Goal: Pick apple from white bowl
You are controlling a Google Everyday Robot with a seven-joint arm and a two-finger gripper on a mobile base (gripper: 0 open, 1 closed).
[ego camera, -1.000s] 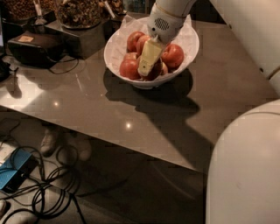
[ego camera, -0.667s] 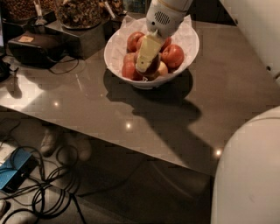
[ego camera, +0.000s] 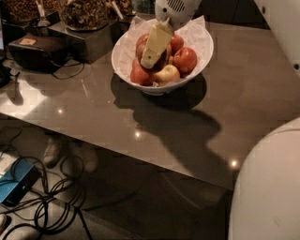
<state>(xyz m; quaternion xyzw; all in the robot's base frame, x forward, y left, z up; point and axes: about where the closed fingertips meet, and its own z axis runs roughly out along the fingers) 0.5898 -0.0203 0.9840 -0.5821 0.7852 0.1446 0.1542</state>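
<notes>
Apples (ego camera: 185, 59), red with one paler yellow-red one at the bowl's 6 o'clock, are heaped in the white bowl (ego camera: 160, 88). None is out yet. The bowl is lined with crinkled white paper (ego camera: 198, 31), probably to cushion the fruit, and stands on the dark tabletop (ego camera: 234, 108) toward the 12 o'clock edge of the view. The tool (ego camera: 149, 60) comes down from 1 o'clock, a pale yellow wedge below a white wrist. Its tip is on the dark red apple (ego camera: 159, 61) over the middle of the heap. The steep slant likely lets it reach between crowded fruit without striking the rim. How far open the tool is: cannot tell. It shows as one wedge, and the dark red apple is held in it. Against 0.7 s ago, tip and wrist both sit nearer 12 o'clock in the view, the tip off the 7 o'clock apples and over the middle. This is either a lift or a shift toward the far side, undecided. The dark red apple has moved with the tool; the bowl shows no visible shift. Less of the white arm shows at 2 o'clock. Around the bowl: dark jars of nuts (ego camera: 84, 11) at 11 o'clock, a black box (ego camera: 37, 49) at 9 o'clock, well apart. Cables (ego camera: 47, 211) lie on the floor at 7 o'clock. The robot's white body (ego camera: 269, 187) fills 5 o'clock.
</notes>
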